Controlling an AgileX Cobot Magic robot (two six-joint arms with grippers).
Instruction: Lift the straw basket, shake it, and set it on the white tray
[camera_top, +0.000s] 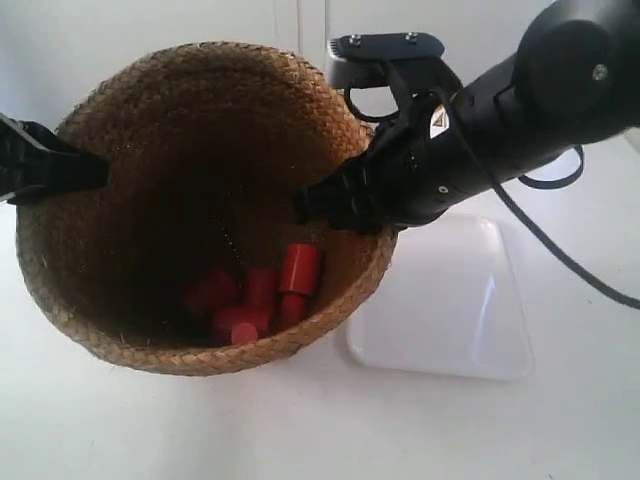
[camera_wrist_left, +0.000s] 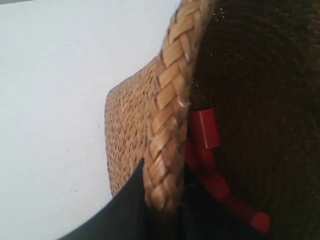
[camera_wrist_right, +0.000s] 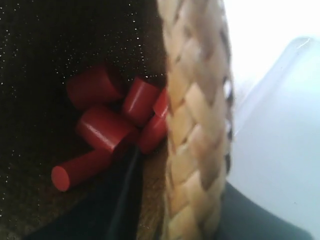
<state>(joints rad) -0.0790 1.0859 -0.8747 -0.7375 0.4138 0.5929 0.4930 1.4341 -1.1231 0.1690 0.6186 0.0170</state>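
Exterior view: the large brown braided-straw basket (camera_top: 120, 310), tilted, is pinched at opposite rim points by the left gripper (camera_top: 95, 172) and the right gripper (camera_top: 345, 200). Short red cylinders (camera_top: 298, 268) lie inside the basket, and the glossy white rectangular tray (camera_top: 450, 310) lies just beside it.
Left wrist view: the basket rim is clamped between the black fingers (camera_wrist_left: 127, 210).
Right wrist view: the rim is clamped likewise, with the tray seen beyond the basket.

Black all over. Fat and round along the right arm (camera_top: 520, 110), with a thin black cable (camera_top: 560, 250) looping off it. Flat dark plate (camera_top: 385, 45) on top, with two small silver screws (camera_top: 410, 37). Tiny white triangle sticker (camera_top: 438, 122). Black too on the left arm (camera_top: 40, 165), with flat black fingers (camera_wrist_left: 127, 207).
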